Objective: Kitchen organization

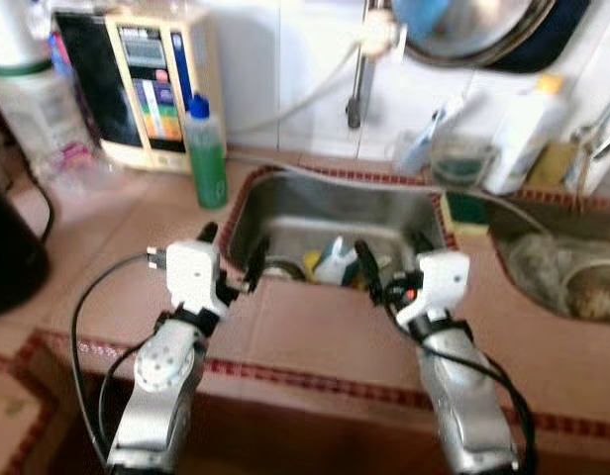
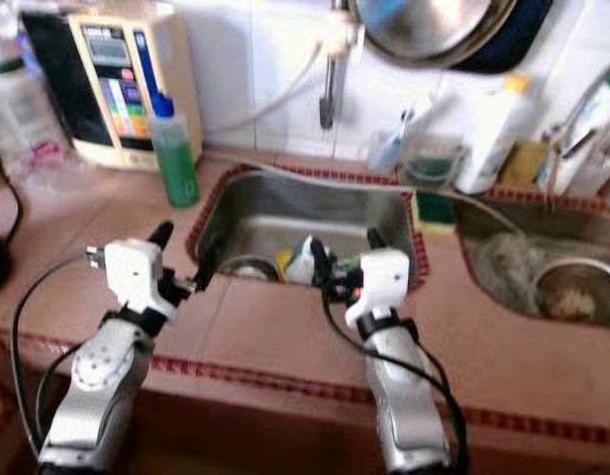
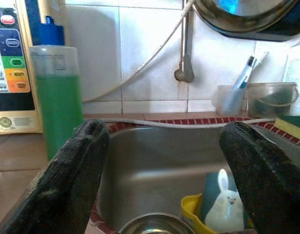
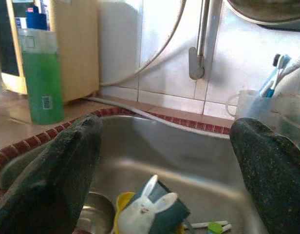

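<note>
While both my left claw [image 1: 232, 259] and right claw [image 1: 392, 259] hover spread open at the sink [image 1: 285, 213] rim, mid-frame, I judge the rabbit-faced cup [image 4: 151, 213] lying inside light, rigid and slippery, best pinched across its rim.

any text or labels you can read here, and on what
No words can be read.
Panel of the beige appliance: coloured buttons and a round seal, lettering too blurred to read.
Its small screen: blurred.
Green bottle: a barcode sticker, digits too small.
White bottle by the wall: no readable label.
Rabbit cup in the sink: a drawn face, no text.
</note>
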Available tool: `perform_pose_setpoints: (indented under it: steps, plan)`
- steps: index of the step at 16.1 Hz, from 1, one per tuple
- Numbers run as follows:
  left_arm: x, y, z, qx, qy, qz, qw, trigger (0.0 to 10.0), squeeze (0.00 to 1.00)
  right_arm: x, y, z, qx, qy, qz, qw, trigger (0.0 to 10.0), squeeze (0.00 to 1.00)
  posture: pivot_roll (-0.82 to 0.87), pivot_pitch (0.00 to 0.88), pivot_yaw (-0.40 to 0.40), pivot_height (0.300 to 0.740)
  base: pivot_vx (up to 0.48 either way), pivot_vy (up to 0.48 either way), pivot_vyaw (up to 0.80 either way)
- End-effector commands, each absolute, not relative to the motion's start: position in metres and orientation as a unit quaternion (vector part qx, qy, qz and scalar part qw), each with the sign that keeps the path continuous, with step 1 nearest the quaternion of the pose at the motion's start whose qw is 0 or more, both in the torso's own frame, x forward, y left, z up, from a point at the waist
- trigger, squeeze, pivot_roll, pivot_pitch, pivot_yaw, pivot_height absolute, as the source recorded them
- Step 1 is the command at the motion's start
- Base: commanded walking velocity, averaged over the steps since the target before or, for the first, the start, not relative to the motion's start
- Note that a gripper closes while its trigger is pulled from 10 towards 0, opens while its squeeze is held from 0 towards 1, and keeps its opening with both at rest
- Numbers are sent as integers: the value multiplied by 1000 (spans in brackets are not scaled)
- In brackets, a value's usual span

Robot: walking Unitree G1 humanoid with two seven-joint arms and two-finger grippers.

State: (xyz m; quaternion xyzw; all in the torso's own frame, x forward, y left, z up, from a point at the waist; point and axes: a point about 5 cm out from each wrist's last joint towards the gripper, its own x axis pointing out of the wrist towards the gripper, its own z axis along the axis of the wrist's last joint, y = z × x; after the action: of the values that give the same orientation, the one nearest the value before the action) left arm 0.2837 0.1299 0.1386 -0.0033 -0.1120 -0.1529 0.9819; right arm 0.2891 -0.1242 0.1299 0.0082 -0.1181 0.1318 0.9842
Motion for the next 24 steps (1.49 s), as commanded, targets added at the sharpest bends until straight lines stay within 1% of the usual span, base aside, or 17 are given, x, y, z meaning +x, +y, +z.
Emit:
perform_pose_setpoints:
  steps: [1,7,9,13,14,18,21,24]
  plan:
    - [285,120,140,-6,-116,-174,978,10000,0,288,-134,129,-4,-116,122,986,10000,0,-75,0,-5,740,0,-480,0]
    - [288,119,138,1,-114,-177,978,10000,0,287,-136,123,-10,-105,124,987,10000,0,-77,0,-10,740,0,-480,0]
    - [287,117,132,-14,-96,-178,979,10000,0,284,-136,119,-13,-98,127,987,10000,0,-76,0,-11,740,0,0,0]
    - [288,121,123,-11,-59,-165,984,10000,0,284,-140,118,-18,-94,124,988,10000,0,-74,0,-15,740,0,0,0]
    - [287,122,119,2,-51,-161,986,10000,0,284,-141,116,-21,-91,122,988,10000,0,-70,0,-17,740,0,0,0]
    - [280,121,110,-16,-18,-153,988,10000,0,282,-143,112,-22,-83,117,989,10000,0,-61,0,-21,740,0,0,0]
    - [280,122,110,-14,-13,-150,989,10000,0,282,-142,111,-24,-81,117,990,10000,0,-53,0,-21,740,-240,0,0]
    - [281,124,113,-10,-11,-148,989,10000,0,284,-141,112,-29,-83,118,989,10000,0,-54,0,-17,740,0,0,0]
